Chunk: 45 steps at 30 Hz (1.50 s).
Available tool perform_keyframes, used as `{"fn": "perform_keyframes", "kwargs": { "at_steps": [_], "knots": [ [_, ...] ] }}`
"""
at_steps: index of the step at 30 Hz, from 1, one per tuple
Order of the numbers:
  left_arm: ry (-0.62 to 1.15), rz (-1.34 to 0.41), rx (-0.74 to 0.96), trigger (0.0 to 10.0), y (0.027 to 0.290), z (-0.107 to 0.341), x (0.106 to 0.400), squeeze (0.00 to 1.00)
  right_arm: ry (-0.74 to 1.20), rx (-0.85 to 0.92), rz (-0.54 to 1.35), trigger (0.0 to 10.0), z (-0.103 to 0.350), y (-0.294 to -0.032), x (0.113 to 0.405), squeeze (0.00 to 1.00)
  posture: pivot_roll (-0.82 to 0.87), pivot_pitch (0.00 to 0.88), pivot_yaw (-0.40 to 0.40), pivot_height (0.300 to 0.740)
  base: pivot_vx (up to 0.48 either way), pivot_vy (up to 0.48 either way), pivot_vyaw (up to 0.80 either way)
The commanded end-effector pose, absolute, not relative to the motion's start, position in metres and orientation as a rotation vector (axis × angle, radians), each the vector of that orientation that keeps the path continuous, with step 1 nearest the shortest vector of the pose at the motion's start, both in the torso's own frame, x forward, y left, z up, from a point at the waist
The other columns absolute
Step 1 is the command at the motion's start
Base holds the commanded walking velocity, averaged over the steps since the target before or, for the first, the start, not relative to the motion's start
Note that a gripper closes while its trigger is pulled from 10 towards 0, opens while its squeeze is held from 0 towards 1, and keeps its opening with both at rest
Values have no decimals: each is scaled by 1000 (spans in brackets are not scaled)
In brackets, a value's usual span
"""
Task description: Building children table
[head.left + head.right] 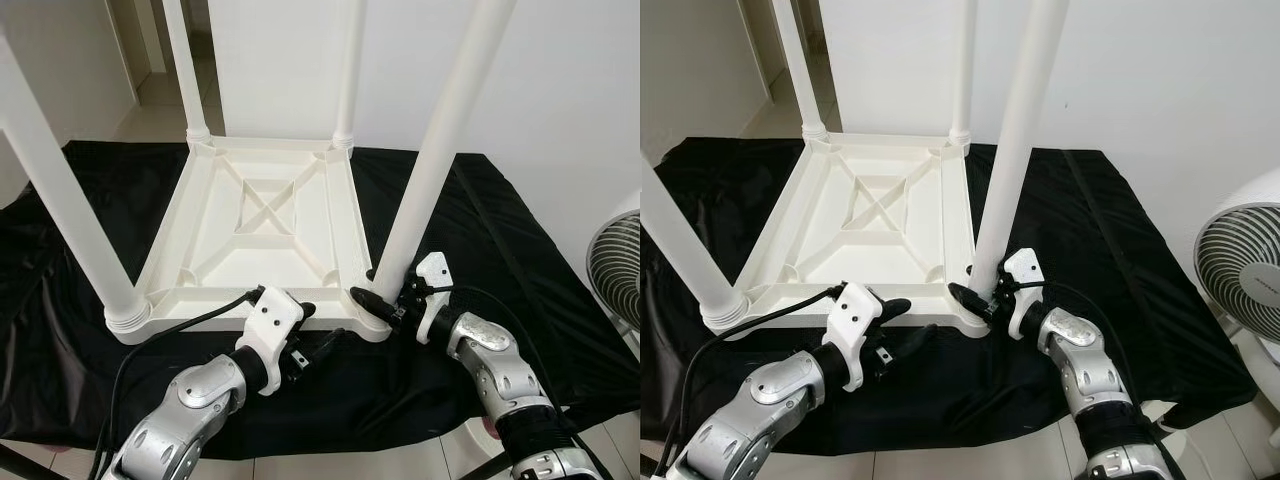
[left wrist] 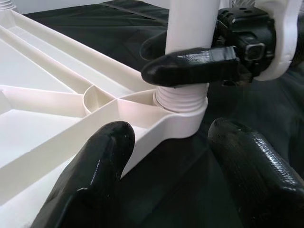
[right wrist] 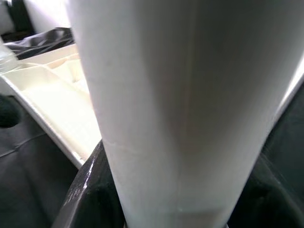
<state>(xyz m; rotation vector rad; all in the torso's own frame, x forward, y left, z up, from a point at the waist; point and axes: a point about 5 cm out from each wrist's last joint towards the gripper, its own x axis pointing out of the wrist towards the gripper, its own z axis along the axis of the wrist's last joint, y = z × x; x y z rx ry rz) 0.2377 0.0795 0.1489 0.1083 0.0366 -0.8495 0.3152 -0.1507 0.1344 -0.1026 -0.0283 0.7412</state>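
**Fourth leg at the socket, right claw around its base**

Black cloth [image 1: 480, 230] covers a raised work table under an upturned white plastic children's table [image 1: 255, 225], with a pale wall behind and a white fan [image 1: 1245, 265] at about 3 o'clock. Four legs stand up from the corners: far ones at 11 and 1 o'clock, one at 8 o'clock, and the near-right leg [image 1: 440, 140] at 5 o'clock.

The right claw [image 1: 385, 300] is closed around that leg just above its threaded collar [image 2: 183, 97], one finger [image 2: 194, 66] wrapping the front. The left claw [image 1: 310, 335] hangs spread and empty just beside the table's near rim, its fingers pointing towards the corner socket [image 2: 175, 126].

Judging by the hollow ribbed moulding, the table is probably light and stiff, so it could slide on the cloth when the leg is twisted. The smooth, round leg looks slippery; a low hold near the collar seems best, with the other claw bracing the rim. Whether the thread is fully seated cannot be told.
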Motion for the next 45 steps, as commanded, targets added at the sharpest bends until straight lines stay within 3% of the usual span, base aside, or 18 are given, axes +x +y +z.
{"fn": "perform_keyframes", "kwargs": {
  "at_steps": [1, 4, 12, 25, 26, 27, 28, 30, 31, 44, 45],
  "knots": [
    [55, -944, 112, 10000, 76, 144, 232, 0, 51, -94, 640, 0, 119, -160, 313, 0, 30, 37, -18, 740, 0, 0, 0],
    [54, -945, 107, 10000, 75, 144, 232, 0, 51, -86, 599, 0, 118, -157, 310, 0, 27, 36, -19, 740, 0, 0, 0],
    [43, -935, 84, 10000, 70, 144, 234, 0, 65, 50, 252, 0, 113, -139, 298, 0, 12, 18, -26, 740, 0, 0, 0],
    [35, -919, 84, 10000, 72, 145, 235, 0, 77, 128, 65, 0, 116, -118, 285, 0, 21, 3, -47, 740, 0, 0, 0],
    [35, -921, 87, 10000, 72, 144, 235, 0, 68, 116, 67, 1882, 119, -119, 285, 0, 20, 0, -47, 740, 0, 0, 0],
    [35, -921, 87, 10000, 72, 144, 235, 0, 68, 116, 67, 1882, 119, -119, 285, 0, 20, 0, -47, 740, 0, 0, 0],
    [34, -924, 87, 10000, 72, 144, 235, 0, 58, 94, 84, 10000, 121, -121, 286, 0, 18, 0, -48, 740, 0, 0, 0],
    [31, -927, 92, 10000, 71, 144, 236, 0, 27, 66, 121, 10000, 125, -123, 288, 0, 17, 0, -50, 740, 0, 0, 0],
    [29, -928, 92, 10000, 71, 144, 237, 0, 21, 52, 145, 10000, 125, -126, 289, 1000, 15, 0, -51, 740, 0, 0, 0],
    [18, -925, 86, 10000, 70, 147, 239, 0, -24, -73, 391, 10000, 131, -148, 296, 1000, 15, 0, -53, 740, 0, 0, 0],
    [16, -923, 86, 10000, 70, 147, 239, 0, -22, -88, 444, 10000, 131, -151, 297, 0, 15, 0, -48, 740, 0, 0, 0]
  ]
}}
